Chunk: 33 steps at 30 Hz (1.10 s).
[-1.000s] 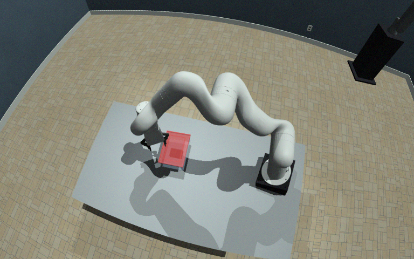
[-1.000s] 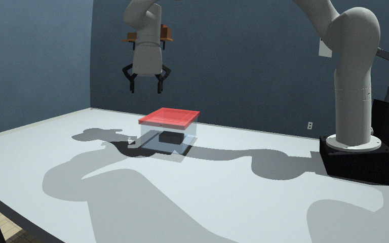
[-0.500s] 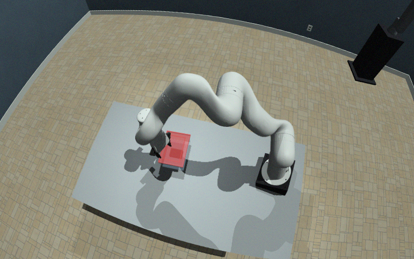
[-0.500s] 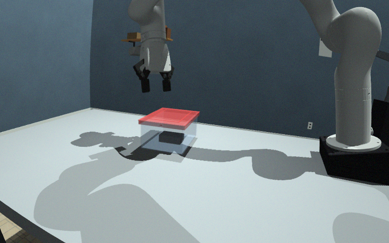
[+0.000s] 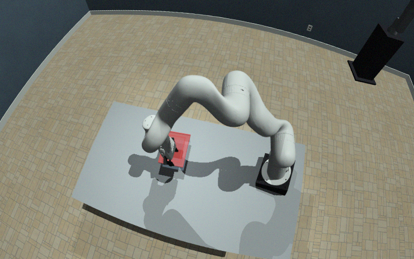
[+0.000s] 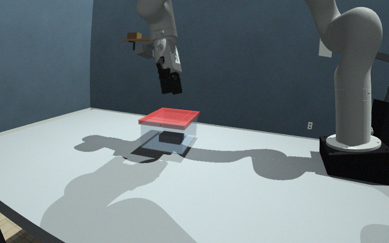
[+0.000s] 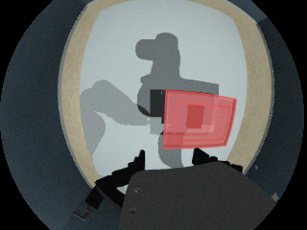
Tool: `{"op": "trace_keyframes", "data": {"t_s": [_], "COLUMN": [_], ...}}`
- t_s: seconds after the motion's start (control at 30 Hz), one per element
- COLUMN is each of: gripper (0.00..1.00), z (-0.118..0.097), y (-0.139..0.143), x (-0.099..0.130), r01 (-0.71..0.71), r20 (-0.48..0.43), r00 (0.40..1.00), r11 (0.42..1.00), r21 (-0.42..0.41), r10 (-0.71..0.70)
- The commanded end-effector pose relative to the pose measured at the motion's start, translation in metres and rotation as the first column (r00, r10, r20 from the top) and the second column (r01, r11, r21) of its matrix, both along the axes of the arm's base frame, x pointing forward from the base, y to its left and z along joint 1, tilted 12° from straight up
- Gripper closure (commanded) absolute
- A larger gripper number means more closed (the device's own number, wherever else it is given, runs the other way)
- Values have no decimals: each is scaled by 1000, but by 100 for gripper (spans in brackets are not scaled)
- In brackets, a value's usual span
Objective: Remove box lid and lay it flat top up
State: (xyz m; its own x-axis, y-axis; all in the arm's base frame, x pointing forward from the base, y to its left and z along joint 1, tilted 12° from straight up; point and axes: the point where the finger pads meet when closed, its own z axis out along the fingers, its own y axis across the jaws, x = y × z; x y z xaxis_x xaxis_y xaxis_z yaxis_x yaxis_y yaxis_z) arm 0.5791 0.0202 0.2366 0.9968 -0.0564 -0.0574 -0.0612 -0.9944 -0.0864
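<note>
A flat red lid (image 5: 182, 144) (image 6: 169, 118) (image 7: 195, 118) sits on top of a clear box (image 6: 150, 133) near the middle of the grey table (image 5: 112, 179) (image 6: 221, 195). A dark block (image 6: 170, 137) lies inside the box. My gripper (image 5: 171, 154) (image 6: 169, 88) (image 7: 170, 157) is open and empty. It hangs well above the lid, over its left part, with the fingers pointing down. In the wrist view the lid lies just past the fingertips, a little to the right.
The arm's black base (image 5: 275, 179) (image 6: 356, 162) stands on the table's right end. A black stand (image 5: 375, 54) is on the floor at the far right. A small shelf (image 6: 134, 39) hangs on the back wall behind the gripper.
</note>
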Motion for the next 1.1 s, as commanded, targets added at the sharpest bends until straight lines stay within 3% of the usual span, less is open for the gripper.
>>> {"op": "trace_keyframes", "data": {"t_s": [0.0,0.03,0.1,0.13,0.3,0.4,0.5,0.6,0.67,0.7,0.77,0.8,0.87,0.97,1.07], "gripper": [0,0,0,0,0,0,0,0,0,0,0,0,0,0,0], "z": [-10,-14,-14,-17,-20,-22,-22,-21,-21,-20,-20,-19,-19,-16,-16], "y": [25,37,37,50,62,86,86,106,106,115,115,123,123,136,136], "x": [-25,-35,-35,-44,-53,-65,-65,-73,-73,-75,-75,-76,-76,-76,-76], "r01": [25,54,54,84,116,181,181,246,246,278,278,308,308,362,362], "r20": [-49,-73,-73,-95,-115,-149,-149,-175,-175,-186,-186,-195,-195,-208,-208], "r00": [999,997,997,994,990,980,980,968,968,960,960,951,951,931,931], "r11": [992,982,982,967,948,898,898,833,833,796,796,757,757,673,673], "r21": [125,183,183,241,296,401,401,495,495,537,537,576,576,645,645], "r10": [-19,-41,-41,-63,-85,-131,-131,-182,-182,-209,-209,-238,-238,-301,-301]}}
